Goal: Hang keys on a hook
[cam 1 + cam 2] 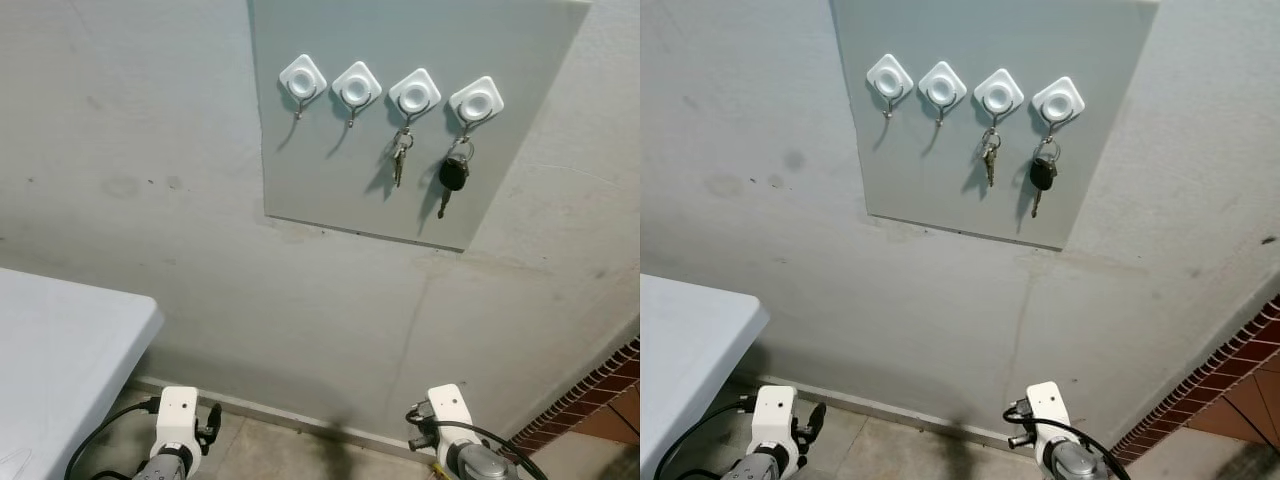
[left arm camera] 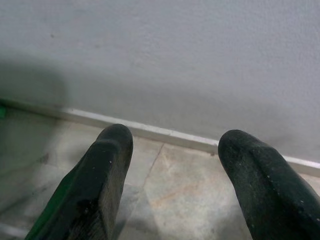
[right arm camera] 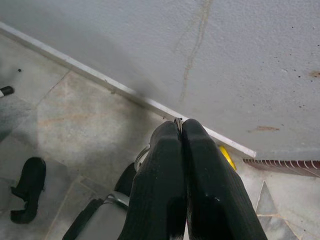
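A grey board on the wall carries a row of white hooks. The two left hooks are bare. A bunch of silver keys hangs from the third hook, and a black car key from the fourth. Both arms are low near the floor, far below the board. My right gripper is shut, with a thin metal key ring peeking out at its tips and a ring loop beside the fingers. My left gripper is open with nothing in it, facing the skirting.
A white table stands at the left, close to my left arm. Red brickwork runs along the lower right beyond my right arm. Tiled floor meets the plain wall at a pale skirting strip.
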Tool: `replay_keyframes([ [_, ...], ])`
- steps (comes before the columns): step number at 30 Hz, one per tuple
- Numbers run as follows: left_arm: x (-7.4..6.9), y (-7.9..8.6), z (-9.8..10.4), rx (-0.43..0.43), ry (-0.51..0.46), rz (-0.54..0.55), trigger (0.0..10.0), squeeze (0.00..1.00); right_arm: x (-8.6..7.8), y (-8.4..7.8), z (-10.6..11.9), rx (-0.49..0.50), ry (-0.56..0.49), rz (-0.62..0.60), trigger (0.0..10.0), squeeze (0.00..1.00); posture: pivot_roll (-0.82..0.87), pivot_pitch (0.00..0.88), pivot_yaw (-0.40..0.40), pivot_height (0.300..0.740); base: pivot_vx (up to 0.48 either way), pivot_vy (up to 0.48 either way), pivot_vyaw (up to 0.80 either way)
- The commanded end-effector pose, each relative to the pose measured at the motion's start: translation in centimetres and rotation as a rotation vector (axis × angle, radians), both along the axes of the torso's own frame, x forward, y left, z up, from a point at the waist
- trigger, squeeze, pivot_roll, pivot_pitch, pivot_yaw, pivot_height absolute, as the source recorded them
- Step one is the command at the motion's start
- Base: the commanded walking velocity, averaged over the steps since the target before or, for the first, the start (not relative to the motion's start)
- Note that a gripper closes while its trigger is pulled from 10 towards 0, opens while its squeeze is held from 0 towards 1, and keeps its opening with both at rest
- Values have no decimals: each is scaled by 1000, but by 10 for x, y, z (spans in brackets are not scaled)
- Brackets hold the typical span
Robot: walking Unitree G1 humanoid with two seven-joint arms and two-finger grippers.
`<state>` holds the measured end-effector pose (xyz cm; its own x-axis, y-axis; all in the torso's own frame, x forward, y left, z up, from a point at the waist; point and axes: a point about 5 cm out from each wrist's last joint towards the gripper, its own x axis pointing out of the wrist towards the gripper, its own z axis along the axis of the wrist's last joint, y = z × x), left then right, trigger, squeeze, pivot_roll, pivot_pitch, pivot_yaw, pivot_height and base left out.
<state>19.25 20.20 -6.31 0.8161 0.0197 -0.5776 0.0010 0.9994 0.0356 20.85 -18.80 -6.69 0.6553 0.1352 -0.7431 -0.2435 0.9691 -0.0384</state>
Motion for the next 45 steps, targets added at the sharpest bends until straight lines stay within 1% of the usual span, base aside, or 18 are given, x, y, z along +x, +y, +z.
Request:
replay_keyframes([
  [1,-6,-1,-3,0,10,-3,10000,0,-2,1,-1,7,-2,10,10000,0,-61,0,-54,732,0,0,0],
  [15,-8,-3,-4,-4,13,-9,10000,0,-5,-7,-1,-6,6,1,10000,0,-64,0,-57,732,0,0,0],
  [18,-14,-3,-9,-2,57,-7,10000,0,-14,-9,-7,-22,48,-6,10000,0,-64,0,-57,732,0,0,0],
  [20,-21,-4,-13,10,95,-8,10000,0,-25,-13,-12,-50,93,-6,10000,0,-62,0,-58,732,0,0,0],
  [22,-22,-4,-14,11,99,-8,10000,0,-26,-14,-13,-53,98,-6,10000,0,-62,0,-58,732,0,0,0],
  [25,-37,-3,-22,17,170,6,10000,0,-48,-22,-22,-78,170,-22,10000,0,-62,0,-59,732,0,0,0],
  [27,-44,-3,-25,15,188,9,10000,0,-58,-26,-25,-86,199,-37,10000,0,-63,0,-58,732,0,0,0],
  [32,-47,-2,-26,20,198,8,10000,0,-60,-27,-26,-90,201,-35,10000,0,-67,0,-56,732,0,0,0],
  [33,-41,-1,-23,20,169,4,10000,0,-53,-24,-23,-79,174,-23,10000,0,-67,0,-55,732,0,0,0],
  [34,-41,-1,-23,20,169,4,10000,0,-53,-24,-23,-79,174,-23,10000,0,-67,0,-55,732,0,0,0],
  [36,-22,0,-12,17,81,-5,10000,0,-32,-18,-14,-53,103,-9,10000,0,-66,0,-54,732,0,0,0],
  [37,-22,0,-12,17,81,-5,10000,0,-32,-18,-14,-53,103,-9,10000,0,-66,0,-54,732,0,0,0],
  [38,-9,1,-4,16,25,-10,10000,0,-18,-14,-8,-39,54,1,10000,0,-62,0,-54,732,0,0,0],
  [39,-1,2,1,16,-13,-10,10000,0,-8,-11,-3,-25,21,6,10000,0,-61,0,-53,732,0,0,0],
  [40,-1,2,1,16,-13,-10,10000,0,-8,-11,-3,-25,21,6,10000,0,-61,0,-53,732,0,0,0],
  [42,17,4,14,13,-103,-13,10000,0,13,-3,9,6,-53,25,10000,0,-58,0,-53,732,0,0,0],
  [44,29,4,26,12,-180,-32,10000,0,29,4,20,28,-114,59,10000,0,-58,0,-53,732,0,0,0],
  [45,32,4,29,14,-199,-37,10000,0,33,7,23,31,-131,71,10000,0,-56,0,-52,732,0,0,0],
])
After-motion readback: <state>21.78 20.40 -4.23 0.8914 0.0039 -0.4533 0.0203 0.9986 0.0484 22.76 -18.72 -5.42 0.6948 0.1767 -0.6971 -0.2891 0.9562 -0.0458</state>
